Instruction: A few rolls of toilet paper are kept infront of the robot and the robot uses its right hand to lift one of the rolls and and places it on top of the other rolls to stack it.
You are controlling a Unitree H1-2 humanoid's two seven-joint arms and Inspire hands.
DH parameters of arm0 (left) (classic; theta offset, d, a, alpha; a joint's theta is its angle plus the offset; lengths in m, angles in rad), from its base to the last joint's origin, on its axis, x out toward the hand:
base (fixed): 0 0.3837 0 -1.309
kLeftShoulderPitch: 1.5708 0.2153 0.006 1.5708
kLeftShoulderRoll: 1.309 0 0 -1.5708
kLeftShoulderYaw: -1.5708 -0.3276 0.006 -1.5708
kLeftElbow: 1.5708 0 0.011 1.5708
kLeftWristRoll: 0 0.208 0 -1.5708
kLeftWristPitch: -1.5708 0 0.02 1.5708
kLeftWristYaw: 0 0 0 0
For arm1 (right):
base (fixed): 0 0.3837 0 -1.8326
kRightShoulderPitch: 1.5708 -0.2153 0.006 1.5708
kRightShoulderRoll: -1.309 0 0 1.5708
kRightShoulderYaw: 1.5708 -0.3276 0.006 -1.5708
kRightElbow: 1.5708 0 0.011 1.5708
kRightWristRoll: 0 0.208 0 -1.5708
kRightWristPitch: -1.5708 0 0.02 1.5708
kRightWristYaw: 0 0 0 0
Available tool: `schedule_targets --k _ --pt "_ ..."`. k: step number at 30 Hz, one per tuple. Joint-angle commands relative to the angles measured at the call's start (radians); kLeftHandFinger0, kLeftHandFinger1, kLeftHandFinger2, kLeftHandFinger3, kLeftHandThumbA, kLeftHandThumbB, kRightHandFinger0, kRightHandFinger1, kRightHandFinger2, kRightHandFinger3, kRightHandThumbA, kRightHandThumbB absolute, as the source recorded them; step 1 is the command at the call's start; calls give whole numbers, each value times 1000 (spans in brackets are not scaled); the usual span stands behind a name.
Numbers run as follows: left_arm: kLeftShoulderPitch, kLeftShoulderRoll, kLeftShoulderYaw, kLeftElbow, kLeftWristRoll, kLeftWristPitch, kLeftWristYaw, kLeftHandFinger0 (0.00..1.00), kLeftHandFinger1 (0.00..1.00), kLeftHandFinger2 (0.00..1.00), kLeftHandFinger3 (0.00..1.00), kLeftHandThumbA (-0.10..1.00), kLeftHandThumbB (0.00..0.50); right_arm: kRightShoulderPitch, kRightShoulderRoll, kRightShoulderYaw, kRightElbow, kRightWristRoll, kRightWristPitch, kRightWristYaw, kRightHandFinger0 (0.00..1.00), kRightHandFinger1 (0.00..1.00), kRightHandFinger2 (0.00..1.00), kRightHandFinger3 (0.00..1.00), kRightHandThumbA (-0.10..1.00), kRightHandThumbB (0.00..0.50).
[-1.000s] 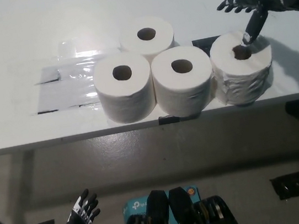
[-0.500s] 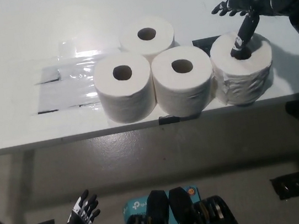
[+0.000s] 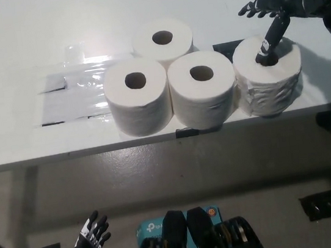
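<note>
The black right hand (image 3: pixel 273 13) hung over the rightmost toilet paper roll (image 3: pixel 269 81) at the surface's (image 3: pixel 5 35) front edge, fingers splayed, one poked into the core. Light, soft and squashy, I'd judge; hooking that cardboard tube looked wisest. The white left hand (image 3: pixel 87 246) idled open, low left.

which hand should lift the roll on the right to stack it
Right. The right hand is already over the rightmost roll, with one finger in its core. The left hand hangs open off the table's near edge, far from it.
</note>
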Motion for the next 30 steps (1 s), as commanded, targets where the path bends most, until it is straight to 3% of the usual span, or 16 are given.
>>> schedule_targets --k 1,4,11,14,20,28,30 --pt "12 1 -1 -30 0 -11 8 1000 1000 1000 1000 1000 247 -94 -38 -23 -16 5 -20 1 1000 1000 1000 1000 1000 275" --pt "10 1 -1 -26 0 -21 6 1000 1000 1000 1000 1000 243 -108 -38 -24 4 4 -29 5 1000 1000 1000 1000 1000 266" --pt "10 1 0 -29 0 -9 7 1000 1000 1000 1000 1000 266 -139 -37 -29 42 5 -40 7 1000 1000 1000 1000 1000 360" --pt "11 0 -1 -33 2 -3 9 1000 1000 1000 1000 1000 272 -134 -41 -31 17 4 -18 15 1000 1000 1000 1000 1000 349" --pt "10 -2 -3 -30 -3 -10 5 1000 1000 1000 1000 1000 269 -117 -42 -38 30 16 -60 15 1000 1000 1000 1000 1000 267" --pt "9 2 1 -33 -1 -5 8 1000 1000 1000 1000 1000 270 -101 -33 -33 23 8 -65 10 1000 1000 1000 1000 1000 295" --pt "7 3 1 -31 -2 -7 6 1000 1000 1000 1000 1000 271 -105 -31 -39 37 14 -61 13 1000 1000 1000 1000 1000 278"
